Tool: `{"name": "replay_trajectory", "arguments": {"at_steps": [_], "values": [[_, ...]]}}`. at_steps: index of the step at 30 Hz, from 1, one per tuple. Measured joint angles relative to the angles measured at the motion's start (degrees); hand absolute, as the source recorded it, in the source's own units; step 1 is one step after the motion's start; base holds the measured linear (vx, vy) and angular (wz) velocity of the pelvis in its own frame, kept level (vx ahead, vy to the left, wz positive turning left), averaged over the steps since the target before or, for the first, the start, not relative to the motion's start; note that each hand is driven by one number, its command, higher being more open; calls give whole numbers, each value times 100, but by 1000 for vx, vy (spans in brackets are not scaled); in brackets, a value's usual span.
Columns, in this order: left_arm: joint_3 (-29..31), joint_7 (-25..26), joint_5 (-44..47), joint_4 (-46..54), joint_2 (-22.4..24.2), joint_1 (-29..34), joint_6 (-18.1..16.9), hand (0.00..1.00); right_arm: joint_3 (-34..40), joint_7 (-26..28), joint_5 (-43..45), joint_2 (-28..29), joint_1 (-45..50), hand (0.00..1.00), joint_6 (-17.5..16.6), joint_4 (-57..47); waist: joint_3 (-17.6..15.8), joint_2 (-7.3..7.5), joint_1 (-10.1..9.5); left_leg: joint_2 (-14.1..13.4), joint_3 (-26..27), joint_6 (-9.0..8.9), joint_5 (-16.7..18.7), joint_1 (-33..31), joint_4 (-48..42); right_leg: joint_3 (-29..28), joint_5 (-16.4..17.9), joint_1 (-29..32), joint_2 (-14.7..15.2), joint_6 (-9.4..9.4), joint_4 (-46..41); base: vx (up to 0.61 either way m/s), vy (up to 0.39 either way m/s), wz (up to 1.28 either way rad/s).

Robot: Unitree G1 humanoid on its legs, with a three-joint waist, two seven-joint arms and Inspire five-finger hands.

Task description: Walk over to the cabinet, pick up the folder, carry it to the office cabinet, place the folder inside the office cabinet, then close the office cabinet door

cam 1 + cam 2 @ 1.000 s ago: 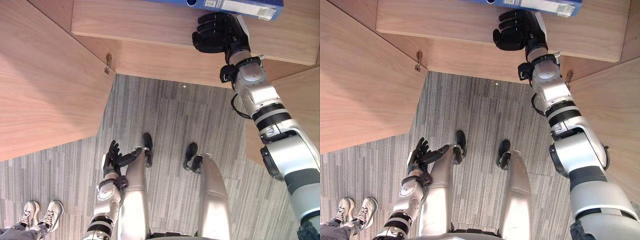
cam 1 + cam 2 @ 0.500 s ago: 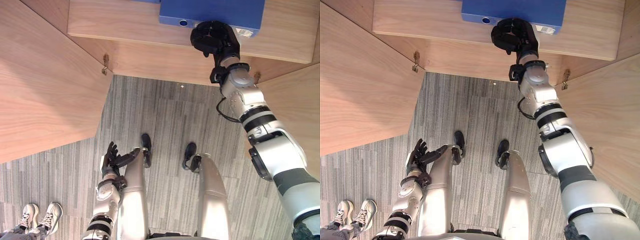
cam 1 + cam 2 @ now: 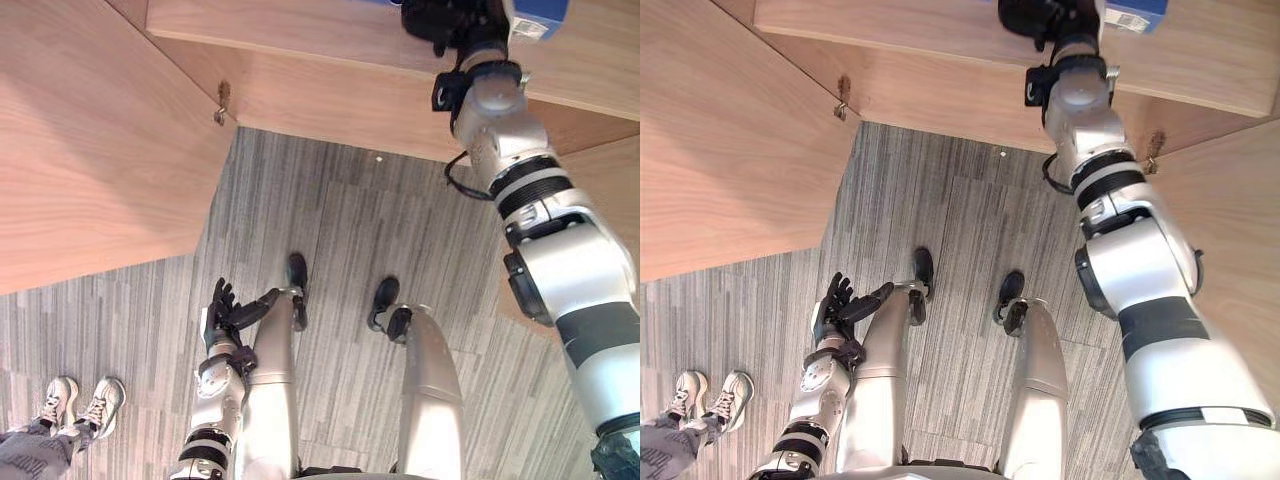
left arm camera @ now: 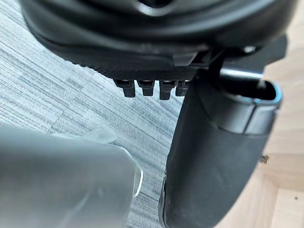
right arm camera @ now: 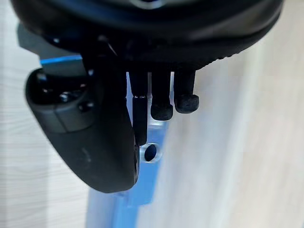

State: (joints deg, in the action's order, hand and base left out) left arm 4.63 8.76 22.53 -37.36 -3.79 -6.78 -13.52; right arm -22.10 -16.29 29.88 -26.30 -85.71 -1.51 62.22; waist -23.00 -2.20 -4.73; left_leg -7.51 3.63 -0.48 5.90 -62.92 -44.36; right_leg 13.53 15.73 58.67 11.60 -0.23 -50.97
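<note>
Blue folder (image 3: 552, 10) lies on the cabinet shelf (image 3: 300, 22) at one o'clock, my right hand (image 3: 450, 16) on it; its grip I cannot tell. I'd seat it fully before drawing back. My left hand (image 3: 224, 312) hangs open-fingered at seven.

**A:** Any readable text in frame?

**B:** None. The only candidate is a white label (image 3: 530, 28) on the spine end of the blue folder (image 3: 550, 10), up on the cabinet shelf (image 3: 300, 25) in both head views.

**A:** Characters on it?

**B:** Dark specks on white. Nothing resolves into letters or digits, and the frame edge cuts part of it off.

**A:** Right wrist view?

**B:** It shows the folder's spine with the round finger hole (image 5: 150, 152). Plain blue there, no legible lettering.

**A:** Anything else carrying print?

**B:** A person's shoes (image 3: 80, 405) on the carpet (image 3: 330, 230). Any markings on them are too small to tell.
</note>
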Motion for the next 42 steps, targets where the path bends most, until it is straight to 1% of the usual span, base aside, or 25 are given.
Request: {"name": "replay_trajectory", "arguments": {"at_steps": [2,4,9,11,13,15,16,18,19,21,22,23,24,25,26,27,28,29,31,32,33,34,36,39,42], "values": [[-6,4,-1,15,10,2,15,100,32,-66,-140,-197,-106,0,0,-4,-1,-2,-4,23,-17,1,0,7,8,40,0,-39,29,0,18,0,7,7],[-6,10,-1,15,24,17,27,100,199,-220,-564,-406,-111,0,5,-19,-2,-3,-4,51,-56,1,0,64,30,65,0,-124,47,0,59,-10,3,6],[-4,14,-4,5,25,26,53,100,633,-397,-824,-471,-79,0,6,-157,-3,-4,5,54,-20,0,1,142,55,56,0,-189,51,0,76,-7,-2,0],[-3,14,-5,-28,26,28,62,100,929,-431,-814,-471,140,0,-20,-502,-3,-5,8,50,-3,-1,2,203,75,45,0,-238,49,0,89,0,0,0],[-3,9,-4,-62,32,41,88,100,1135,-429,-737,-468,574,0,-58,-878,-3,-5,10,48,-4,-2,6,342,90,58,0,-393,44,1,138,0,0,0],[-5,-5,-4,-53,58,137,100,100,1302,-418,-602,-431,1611,0,-98,-1967,-3,-5,21,23,-3,-6,68,639,132,83,5,-727,6,9,266,14,-9,-2],[-5,-14,-4,-47,50,178,101,100,1321,-416,-566,-401,1930,0,-114,-2348,-3,-5,23,5,1,-10,101,725,146,82,10,-826,-16,16,304,22,-16,-10],[1,-51,-10,-62,31,374,151,100,1313,-272,-529,-79,3265,0,-345,-3722,-3,-4,130,-28,46,-19,211,1195,225,75,30,-1321,-66,51,489,34,-17,-10],[0,-64,-14,-62,34,425,169,100,1288,-205,-529,13,3578,0,-406,-3989,-3,-4,151,-28,66,-13,225,1339,264,69,31,-1461,-71,58,540,57,-14,-8],[-2,-168,-62,-118,81,593,224,100,1238,87,-679,506,4853,0,-618,-4851,0,2,217,-30,157,-20,254,2007,521,38,14,-2091,-116,95,841,65,-16,-8],[-3,-188,-115,-141,93,635,236,100,1200,160,-717,636,5134,0,-673,-4967,2,6,229,-30,179,-20,253,2179,609,29,3,-2253,-130,112,931,65,-23,-11],[0,-235,-200,-212,98,720,245,100,1077,301,-783,880,5642,0,-761,-5077,20,34,263,-30,212,-23,251,2528,793,-3,-23,-2563,-163,148,1120,53,-20,-13],[5,-258,-254,-275,85,752,245,100,1030,372,-865,997,5881,100,-792,-5082,50,67,267,-29,250,-34,245,2689,895,-34,-40,-2691,-179,164,1216,76,-28,-21],[2,-280,-365,-499,34,779,253,100,978,527,-1018,1275,6428,100,-798,-5068,159,129,262,-29,331,-67,217,3020,1166,-80,-97,-2968,-232,185,1472,140,-32,-26],[2,-288,-465,-839,-42,784,275,100,894,660,-1203,1553,7018,100,-798,-4906,291,194,302,-31,402,-94,108,3436,1604,-100,-267,-3348,-330,199,1955,157,-28,-29],[4,-294,-482,-947,-79,805,291,100,859,722,-1254,1634,7210,100,-797,-4808,353,232,319,-32,449,-106,50,3588,1795,-124,-350,-3477,-366,208,2147,193,-9,-28],[31,-314,-583,-1183,-124,834,337,100,813,824,-1428,1731,7572,100,-795,-4606,518,280,373,-14,515,-117,-69,3832,2114,-157,-505,-3696,-423,237,2526,149,10,-22],[35,-324,-629,-1298,-144,838,358,100,816,901,-1551,1767,7710,100,-793,-4478,573,294,410,-7,551,-114,-118,3965,2263,-175,-583,-3825,-453,258,2706,202,30,-31],[58,-369,-774,-1556,-186,903,455,100,883,1058,-1900,1872,8098,100,-774,-3935,728,356,457,29,786,-97,-235,4527,2799,-342,-824,-4294,-522,321,3292,203,62,-42],[57,-378,-897,-1642,-177,978,469,100,1025,1136,-2081,1922,8318,100,-761,-3618,880,357,491,70,886,-82,-304,4803,3097,-409,-963,-4542,-542,361,3627,164,69,-37],[56,-385,-933,-1672,-175,1018,474,100,1109,1153,-2135,1957,8419,100,-747,-3454,953,361,506,92,947,-83,-338,4949,3252,-432,-1027,-4671,-548,393,3792,153,70,-35],[59,-385,-1002,-1690,-174,1116,493,100,1286,1167,-2269,2051,8572,100,-723,-3096,1099,362,553,140,1046,-85,-410,5239,3543,-498,-1149,-4915,-559,423,4103,137,70,-31],[67,-383,-1081,-1690,-175,1244,495,100,1607,1141,-2384,2135,8708,100,-642,-2474,1337,355,604,216,1201,-85,-507,5624,3960,-605,-1330,-5239,-568,472,4526,115,66,-35],[168,-385,-1148,-1694,-164,1296,502,100,2192,1070,-2726,2199,8874,100,-526,-1766,1548,355,629,277,1341,-88,-529,5992,4210,-711,-1459,-5574,-565,514,4847,57,55,-22],[181,-385,-1208,-1695,-171,1361,509,100,2767,923,-2730,2215,8935,100,-430,-1105,1680,353,709,368,1353,-79,-600,6286,4441,-710,-1475,-5794,-554,526,4936,6,22,-3]]}}
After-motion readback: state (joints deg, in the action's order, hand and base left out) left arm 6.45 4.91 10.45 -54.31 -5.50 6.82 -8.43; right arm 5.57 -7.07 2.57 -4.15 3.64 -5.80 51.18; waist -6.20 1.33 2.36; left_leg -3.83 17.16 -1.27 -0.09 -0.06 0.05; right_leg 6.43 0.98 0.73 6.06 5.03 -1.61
